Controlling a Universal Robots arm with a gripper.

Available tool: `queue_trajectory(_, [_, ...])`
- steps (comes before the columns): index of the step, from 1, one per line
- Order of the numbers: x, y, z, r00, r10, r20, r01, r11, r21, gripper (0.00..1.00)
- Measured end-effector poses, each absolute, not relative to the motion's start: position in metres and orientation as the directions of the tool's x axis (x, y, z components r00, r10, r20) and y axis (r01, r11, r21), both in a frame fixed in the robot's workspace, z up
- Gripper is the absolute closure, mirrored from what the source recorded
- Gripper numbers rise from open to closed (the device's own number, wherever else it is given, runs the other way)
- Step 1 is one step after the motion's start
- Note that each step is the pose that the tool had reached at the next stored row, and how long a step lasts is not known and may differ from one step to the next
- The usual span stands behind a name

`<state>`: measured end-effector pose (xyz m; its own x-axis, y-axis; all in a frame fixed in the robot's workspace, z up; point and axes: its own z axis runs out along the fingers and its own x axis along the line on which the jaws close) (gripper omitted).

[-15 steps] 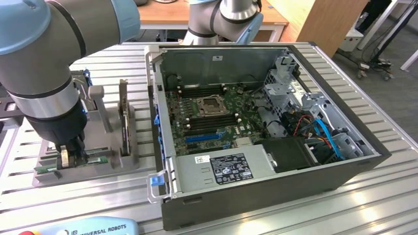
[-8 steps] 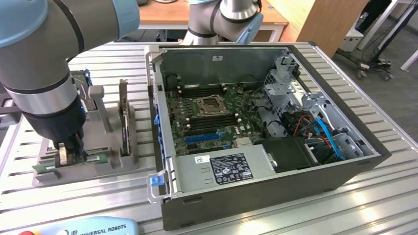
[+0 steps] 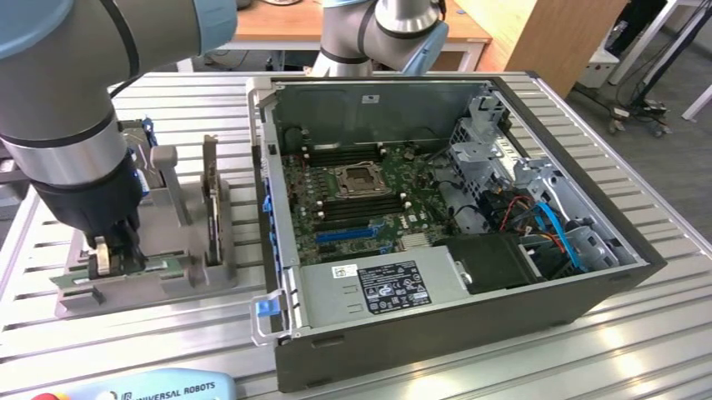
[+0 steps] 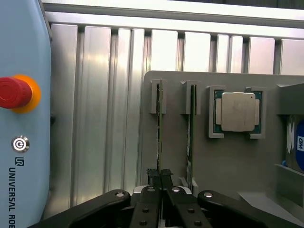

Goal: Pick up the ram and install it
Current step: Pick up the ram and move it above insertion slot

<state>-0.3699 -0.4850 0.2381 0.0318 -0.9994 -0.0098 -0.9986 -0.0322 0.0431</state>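
The light-blue teach pendant (image 3: 133, 388) reads "UNIVERSAL ROBOTS".

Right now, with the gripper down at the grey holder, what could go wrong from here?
1. The gripper is shut on the thin edge of one memory stick, near the middle; it may tilt or slip when lifted.
2. A second stick stands close beside it in the holder and could get knocked.
3. The computer case is crowded inside, with loose cables, so snagging seems possible.

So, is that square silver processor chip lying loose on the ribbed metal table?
No, the square silver processor chip sits framed in a pocket of the flat grey plastic holder.
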Motion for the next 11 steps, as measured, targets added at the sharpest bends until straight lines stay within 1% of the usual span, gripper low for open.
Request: queue_trajectory(11, [-0.370,-0.485,0.251,0.022,-1.000,-0.007,-0.999,-0.023,0.043,0.89])
